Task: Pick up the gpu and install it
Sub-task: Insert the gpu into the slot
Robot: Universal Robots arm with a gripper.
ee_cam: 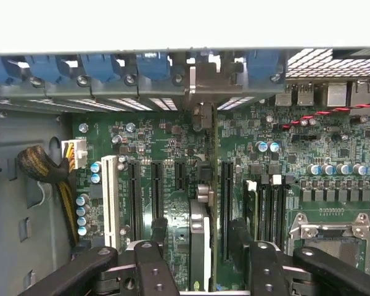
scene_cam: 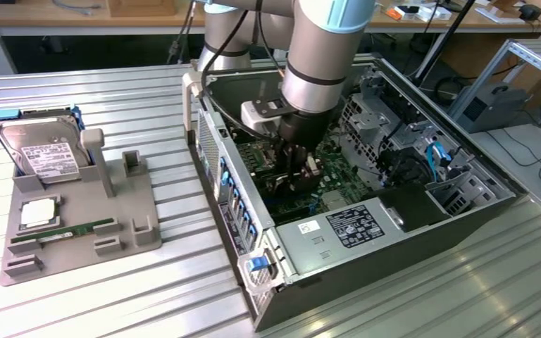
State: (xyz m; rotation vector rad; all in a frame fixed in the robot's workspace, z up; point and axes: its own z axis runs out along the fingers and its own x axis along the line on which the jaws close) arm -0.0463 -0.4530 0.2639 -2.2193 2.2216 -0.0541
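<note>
The gripper is blocking part of the motherboard (scene_cam: 341, 169) beneath it in the exterior view. The gpu (ee_cam: 199, 246), standing edge-on between the fingers (ee_cam: 154, 259) in the wrist view, is running off the frame's edge; its faces are not showing. Whether the fingers are touching it is not resolving.

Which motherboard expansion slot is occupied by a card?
The black slot between the hand's fingers: the gpu stands edge-on there. The white slot and other black slots look empty.
</note>
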